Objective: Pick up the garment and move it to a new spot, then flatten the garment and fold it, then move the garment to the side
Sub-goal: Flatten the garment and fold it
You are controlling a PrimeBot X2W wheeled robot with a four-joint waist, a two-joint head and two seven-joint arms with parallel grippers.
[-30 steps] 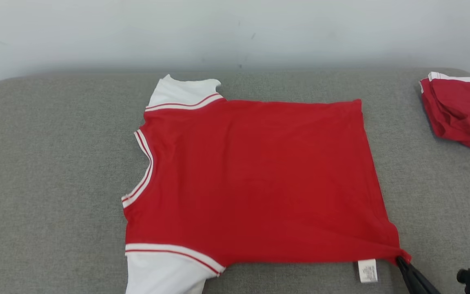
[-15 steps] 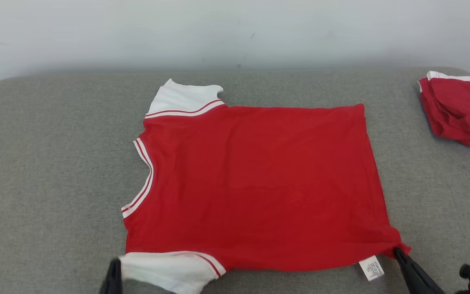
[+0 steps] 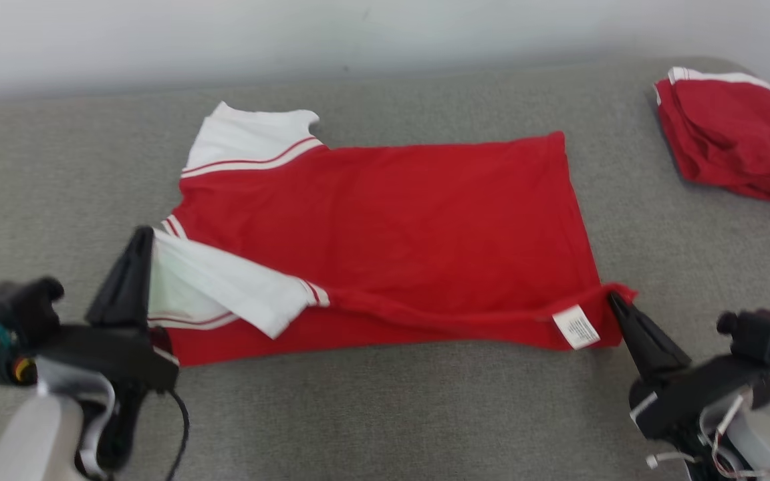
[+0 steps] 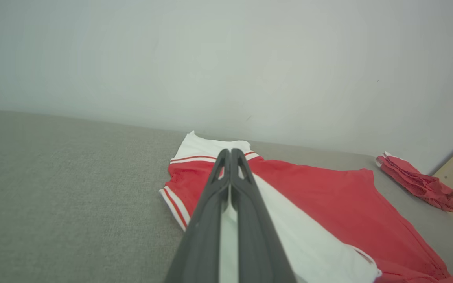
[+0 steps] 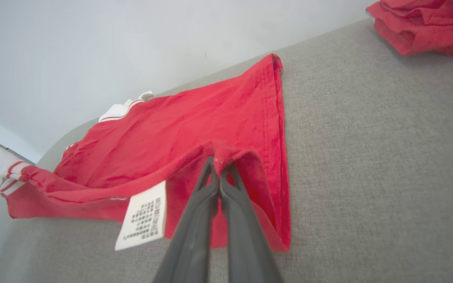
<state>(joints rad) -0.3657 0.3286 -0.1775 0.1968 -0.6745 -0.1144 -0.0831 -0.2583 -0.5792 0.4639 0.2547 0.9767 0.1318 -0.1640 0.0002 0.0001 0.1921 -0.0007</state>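
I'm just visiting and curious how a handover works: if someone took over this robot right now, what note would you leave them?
Shirt: spread on the grey surface; another red garment sits folded at the far right.
Left gripper: jaws shut on the near white sleeve, which is turned over onto the red body.
Right gripper: jaws shut on the near hem corner, beside the care label.
Done: flattened, fold begun.
Left: finish the fold, then move it aside.
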